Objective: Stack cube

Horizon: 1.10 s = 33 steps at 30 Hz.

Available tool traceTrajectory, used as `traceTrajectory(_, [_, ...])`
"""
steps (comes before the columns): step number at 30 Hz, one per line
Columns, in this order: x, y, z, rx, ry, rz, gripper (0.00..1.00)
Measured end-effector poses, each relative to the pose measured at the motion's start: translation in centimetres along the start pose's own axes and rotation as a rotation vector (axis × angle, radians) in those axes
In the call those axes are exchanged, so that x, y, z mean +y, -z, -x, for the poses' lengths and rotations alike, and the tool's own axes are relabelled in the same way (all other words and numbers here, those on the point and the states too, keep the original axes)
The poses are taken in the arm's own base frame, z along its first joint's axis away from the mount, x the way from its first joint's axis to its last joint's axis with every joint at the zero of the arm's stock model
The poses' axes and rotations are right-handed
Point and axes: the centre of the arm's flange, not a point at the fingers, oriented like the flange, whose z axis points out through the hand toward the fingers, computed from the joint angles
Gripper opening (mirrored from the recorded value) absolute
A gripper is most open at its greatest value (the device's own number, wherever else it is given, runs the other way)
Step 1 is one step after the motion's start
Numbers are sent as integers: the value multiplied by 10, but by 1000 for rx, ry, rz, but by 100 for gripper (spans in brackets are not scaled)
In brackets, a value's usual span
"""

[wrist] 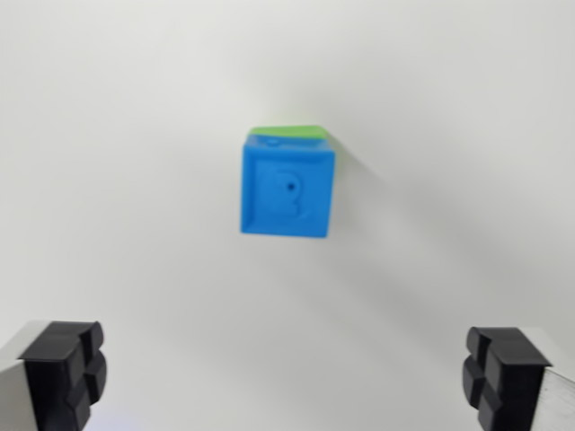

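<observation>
White worktop point(117, 135) is filling the whole frame, plain and bare apart from one small stack a little above centre. We are looking straight down on a blue cube point(288, 190), its top face showing an embossed mark with a dot, and a sliver of green cube point(289, 133) is peeking out along its upper edge. From this we are judging that the blue one is sitting on the green one, slightly offset toward the bottom of the frame, though how squarely it is resting we cannot tell from above, and the picture is a little soft.

Our jaws are standing wide apart and holding nothing: the gripper point(287, 373) is showing only as two black fingertips, one in the lower left corner and one in the lower right, both well clear of the stack and well apart from it.

We are reading the step as the very end of the task, with the stacking apparently done and the arm hanging above the result. Whatever move comes next is calling mainly for care not to disturb the stack: any travel should be going upward or away, not sideways at cube height.

Room for that is generous. No frame edge is crowding the cubes, no worktop edge is in view, and open white surface is lying on every side, crossed only by faint diagonal shadows toward the right.
</observation>
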Motion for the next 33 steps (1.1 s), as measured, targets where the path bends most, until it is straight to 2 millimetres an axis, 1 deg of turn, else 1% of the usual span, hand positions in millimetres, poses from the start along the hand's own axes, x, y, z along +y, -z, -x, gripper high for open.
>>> traceTrajectory(15, [0, 54, -1, 0, 0, 1, 100])
traceTrajectory(24, [0, 78, -1, 0, 1, 1, 100])
traceTrajectory(33, [-1, 91, -1, -1, 1, 1, 100])
